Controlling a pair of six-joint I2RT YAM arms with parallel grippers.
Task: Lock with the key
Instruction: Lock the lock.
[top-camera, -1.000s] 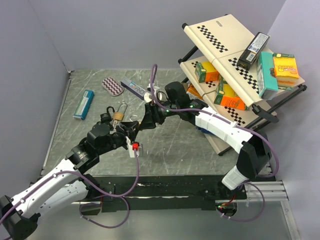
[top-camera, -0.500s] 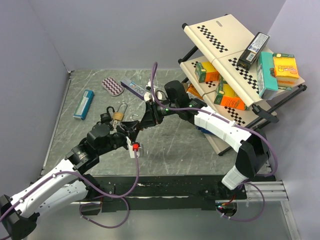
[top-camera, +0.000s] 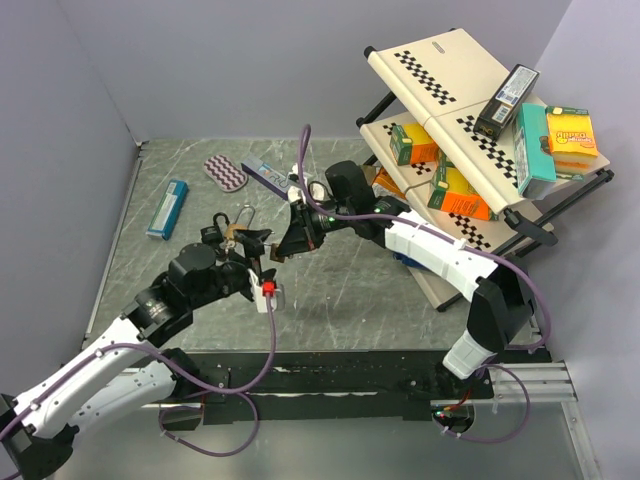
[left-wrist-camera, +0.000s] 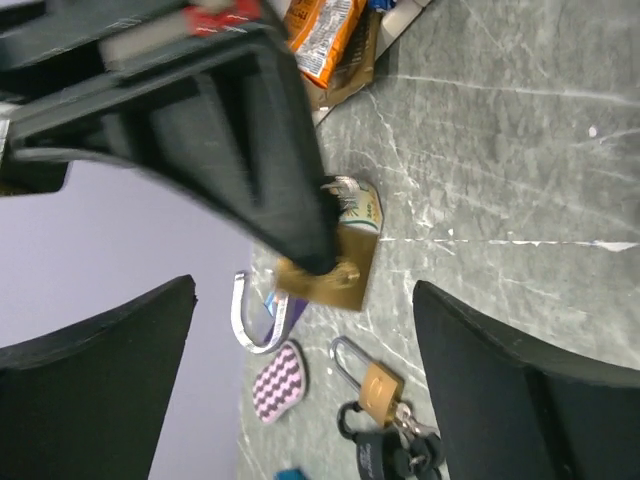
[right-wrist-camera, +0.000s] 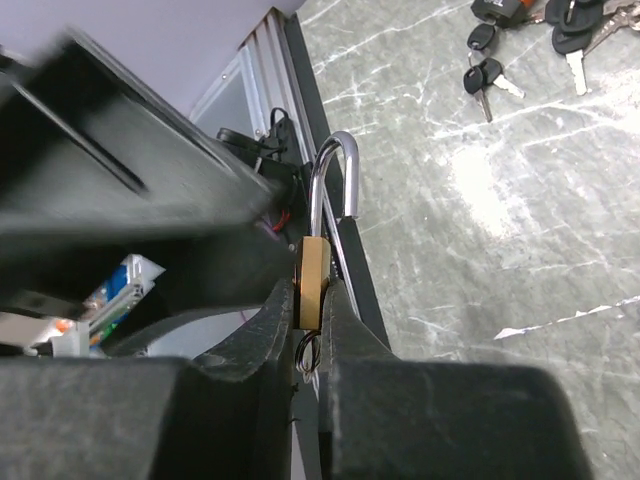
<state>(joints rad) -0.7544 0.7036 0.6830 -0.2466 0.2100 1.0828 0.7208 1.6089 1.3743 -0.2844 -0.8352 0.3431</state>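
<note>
Above the table (right-wrist-camera: 520, 200), right claw (right-wrist-camera: 308, 318) clamps tight on padlock (right-wrist-camera: 309, 268).

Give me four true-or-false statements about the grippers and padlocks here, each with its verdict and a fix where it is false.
1. The right gripper is shut on a brass padlock. True.
2. That padlock's shackle is closed. False: it is open, with one end free of the body.
3. The left gripper holds a key. False: it is open with nothing between its fingers.
4. A second padlock lies on the table. True.
</note>
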